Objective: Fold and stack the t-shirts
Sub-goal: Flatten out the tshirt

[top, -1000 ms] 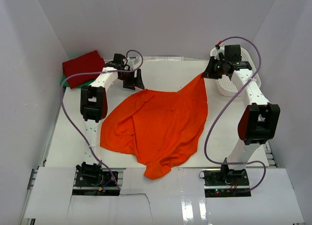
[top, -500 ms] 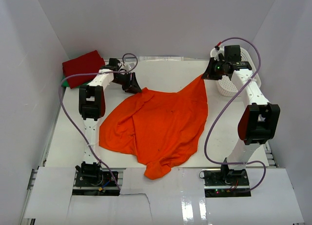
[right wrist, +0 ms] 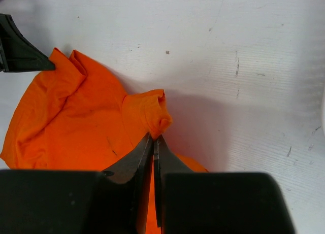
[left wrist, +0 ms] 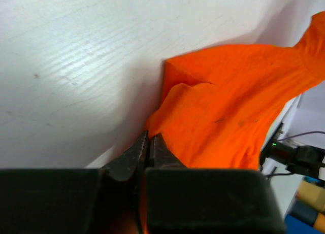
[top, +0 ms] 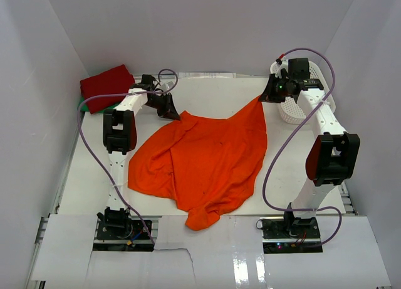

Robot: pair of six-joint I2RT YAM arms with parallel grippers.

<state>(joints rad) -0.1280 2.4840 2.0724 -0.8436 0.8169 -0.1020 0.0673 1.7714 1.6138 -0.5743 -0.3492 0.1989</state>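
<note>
The orange t-shirt lies rumpled on the table; the folded red t-shirt sits on a green t-shirt in the far left corner, well apart; a white mesh basket stands partly behind the right arm. The left gripper is clamped on the orange shirt's far left edge, the right gripper on its raised far right corner; only the wrist views show cloth between the tips.
</note>
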